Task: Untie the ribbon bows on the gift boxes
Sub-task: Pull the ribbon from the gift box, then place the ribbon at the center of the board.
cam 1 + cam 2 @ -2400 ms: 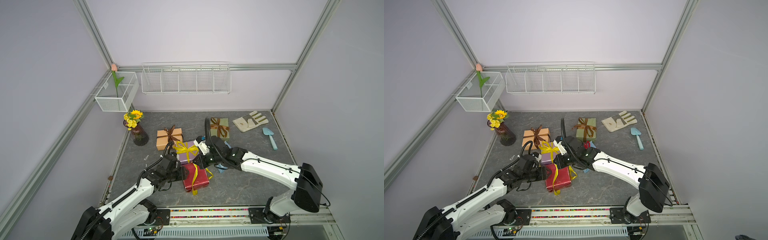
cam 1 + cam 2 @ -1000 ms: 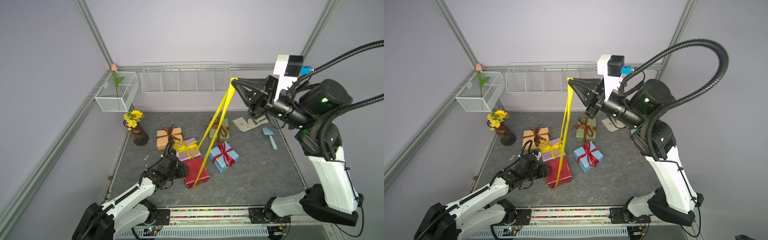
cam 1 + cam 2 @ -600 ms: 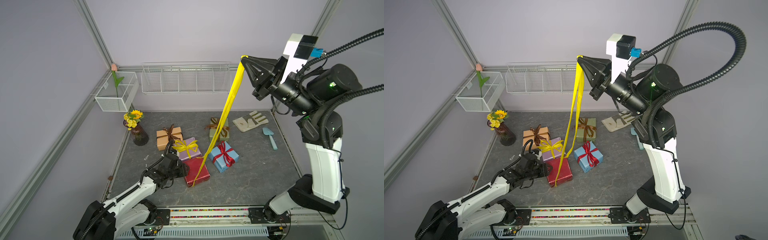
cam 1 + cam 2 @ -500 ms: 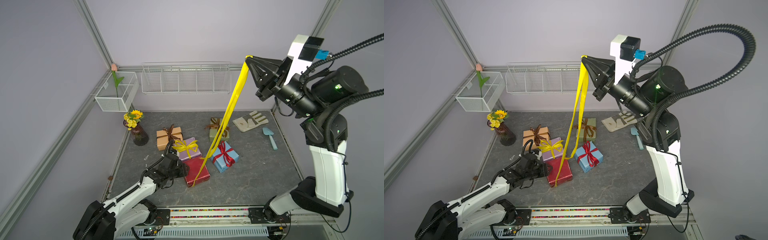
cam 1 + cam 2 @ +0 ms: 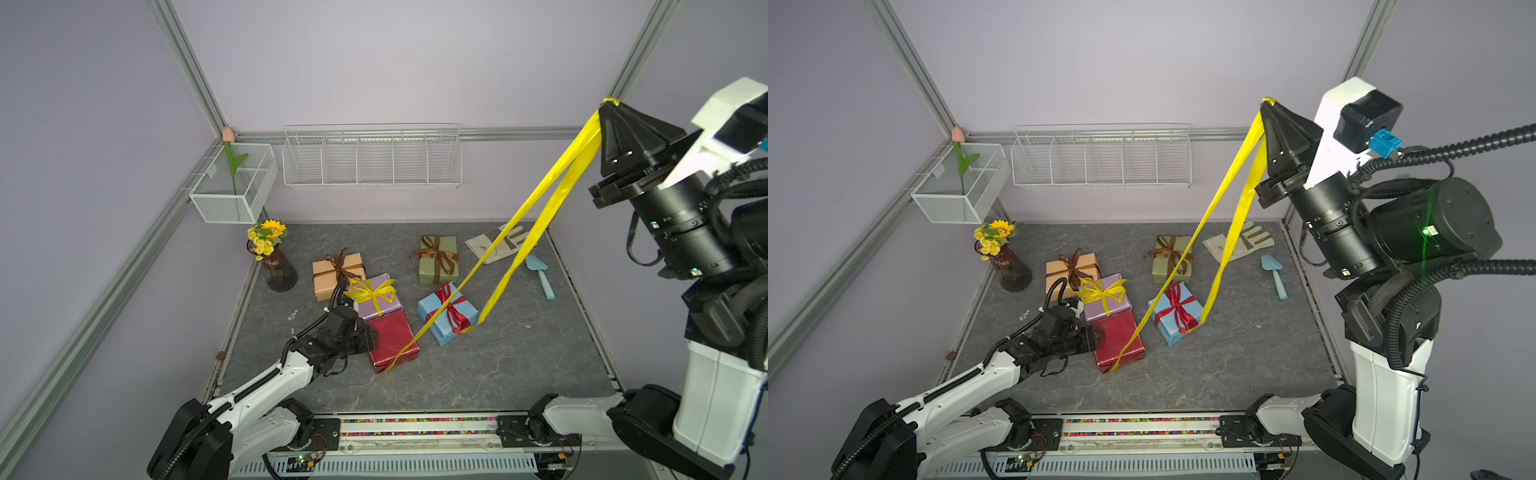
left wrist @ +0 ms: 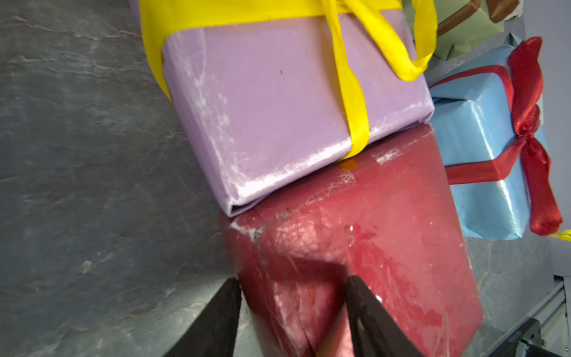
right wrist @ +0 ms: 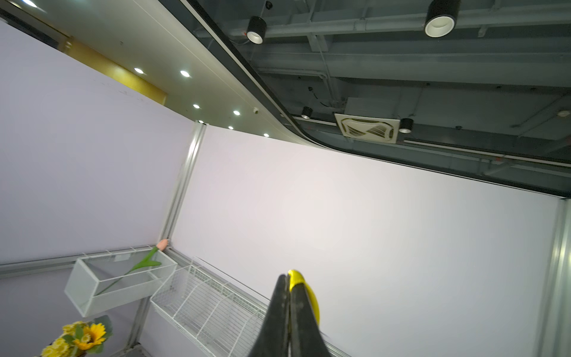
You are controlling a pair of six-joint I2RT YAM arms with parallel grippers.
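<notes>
Your right pincer (image 5: 607,104) sits high above the tabletop (image 5: 519,374), jaws pressed together on the yellow ribbon (image 5: 489,250). Its 2 strands slant down, 1 to the red gift box (image 5: 390,336), 1 to the light blue gift box (image 5: 436,316). Your left pincer (image 6: 293,284), partly apart, clamps the red gift box's edge.

Near centre, red box (image 5: 392,336) flat, top bare. Against its 12 o'clock edge, lilac box (image 5: 392,307) with tied yellow bow (image 5: 372,291). At lilac's 10 o'clock, tan box (image 5: 324,286), brown bow (image 5: 341,266) tied. At red's 3 o'clock, light blue box (image 5: 440,332), red bow (image 5: 451,309) tied. At its 12, olive box (image 5: 451,270), another brown bow (image 5: 436,253). Loose yellow ribbon (image 5: 584,141) doubled, pinched high at 2 o'clock in right tool (image 5: 601,109), ends down by red and blue boxes.
</notes>
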